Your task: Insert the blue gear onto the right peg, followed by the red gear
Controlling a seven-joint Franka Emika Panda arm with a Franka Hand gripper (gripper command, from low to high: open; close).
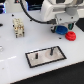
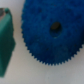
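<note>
Lying flat, hub hole upward, blue gear (image 2: 50, 32) beneath pincer (image 1: 61, 26), jaw state unclear

The exterior view looks down from high on the white table (image 1: 15, 55) — the wrist view faces straight down, very close, sharing the blue gear (image 2: 52, 32) at two o'clock.
</note>
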